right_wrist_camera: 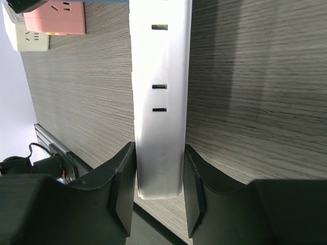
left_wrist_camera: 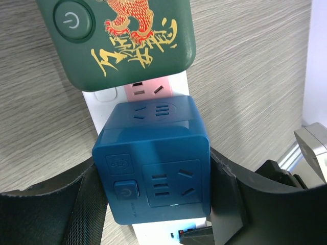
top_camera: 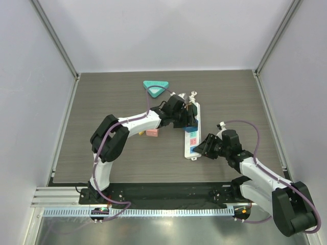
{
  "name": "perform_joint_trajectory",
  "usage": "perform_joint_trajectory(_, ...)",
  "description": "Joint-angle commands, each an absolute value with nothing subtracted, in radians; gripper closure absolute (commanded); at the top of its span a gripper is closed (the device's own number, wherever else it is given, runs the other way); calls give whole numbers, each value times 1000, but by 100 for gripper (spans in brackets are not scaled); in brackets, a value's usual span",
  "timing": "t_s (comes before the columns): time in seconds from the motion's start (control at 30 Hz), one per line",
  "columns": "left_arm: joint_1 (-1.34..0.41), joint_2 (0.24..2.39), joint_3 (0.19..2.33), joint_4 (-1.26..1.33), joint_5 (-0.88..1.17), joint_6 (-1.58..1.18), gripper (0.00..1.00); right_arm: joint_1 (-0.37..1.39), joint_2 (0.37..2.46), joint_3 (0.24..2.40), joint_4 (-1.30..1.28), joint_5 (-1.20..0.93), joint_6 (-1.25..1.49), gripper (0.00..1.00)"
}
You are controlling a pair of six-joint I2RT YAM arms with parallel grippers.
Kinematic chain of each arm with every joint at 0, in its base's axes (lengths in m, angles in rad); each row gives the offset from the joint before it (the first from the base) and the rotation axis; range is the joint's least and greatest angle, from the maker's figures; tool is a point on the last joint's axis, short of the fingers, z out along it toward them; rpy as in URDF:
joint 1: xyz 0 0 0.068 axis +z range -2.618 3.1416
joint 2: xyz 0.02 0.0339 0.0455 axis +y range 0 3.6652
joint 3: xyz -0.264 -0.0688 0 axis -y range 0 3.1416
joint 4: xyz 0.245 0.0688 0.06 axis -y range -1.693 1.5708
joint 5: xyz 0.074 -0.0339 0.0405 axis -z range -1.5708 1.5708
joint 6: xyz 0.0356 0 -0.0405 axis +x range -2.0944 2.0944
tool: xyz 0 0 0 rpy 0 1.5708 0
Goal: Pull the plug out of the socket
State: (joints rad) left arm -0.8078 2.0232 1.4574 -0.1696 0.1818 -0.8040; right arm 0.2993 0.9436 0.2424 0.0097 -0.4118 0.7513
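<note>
The socket, a long white power strip point(top_camera: 191, 143), is held up over the middle of the table with its knotted cord point(top_camera: 193, 95) at the far end. A blue cube plug point(left_wrist_camera: 153, 158) sits in it, next to a dark green plug point(left_wrist_camera: 122, 35) with gold and red print. My left gripper point(left_wrist_camera: 156, 196) is shut on the blue plug, one finger against each side; it also shows in the top view point(top_camera: 187, 121). My right gripper point(right_wrist_camera: 159, 173) is around the strip's near end point(right_wrist_camera: 159, 127), with both fingers touching its sides; in the top view it is at the near end of the strip point(top_camera: 201, 149).
A teal triangular block point(top_camera: 156, 88) lies at the far side, left of the strip. A small pink block point(top_camera: 152, 132) lies under the left forearm; it shows in the right wrist view point(right_wrist_camera: 56, 15) beside a cream block point(right_wrist_camera: 30, 38). The table's near edge is close behind the right gripper.
</note>
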Motion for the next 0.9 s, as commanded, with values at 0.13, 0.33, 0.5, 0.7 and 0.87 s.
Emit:
perform_joint_trajectory(0.13,-816,1939,1359,-94,264,-796,79,301,1011,311,-61,-324,644,38)
perform_joint_trajectory(0.33,-828,1922,1333,-72,296,-816,90,301,1057,359,-61,-290,623,32)
perform_joint_trajectory(0.5,-847,1916,1332,-68,310,-828,100,299,1095,371,-28,-284,641,39)
perform_joint_trajectory(0.7,-876,1907,1332,-51,325,-839,100,301,1135,376,24,-261,652,44)
perform_joint_trajectory(0.87,-884,1881,1289,-6,347,-868,100,298,1170,376,32,-241,635,57)
